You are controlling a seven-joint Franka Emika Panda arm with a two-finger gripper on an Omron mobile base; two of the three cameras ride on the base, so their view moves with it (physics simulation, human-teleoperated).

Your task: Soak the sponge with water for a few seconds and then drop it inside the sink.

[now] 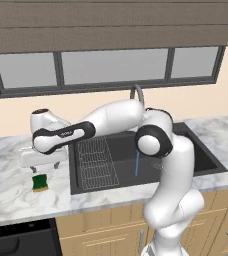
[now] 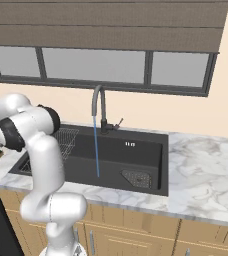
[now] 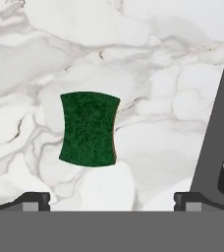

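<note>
Sponge on the counter, hand spread above it

The sponge (image 3: 89, 129) lies green side up on the marble counter (image 1: 8, 197), left of the sink (image 1: 206, 162) and apart from it. The gripper (image 1: 42, 169) hangs over it, fingers spread wide, holding nothing. The water (image 2: 95, 145) runs from the faucet (image 2: 100, 102) into the sink.

Bare marble counter (image 3: 148, 64) lies on every side of the sponge (image 3: 89, 129), with open air above it; the sink (image 3: 221, 138) edge runs alongside, apart
</note>
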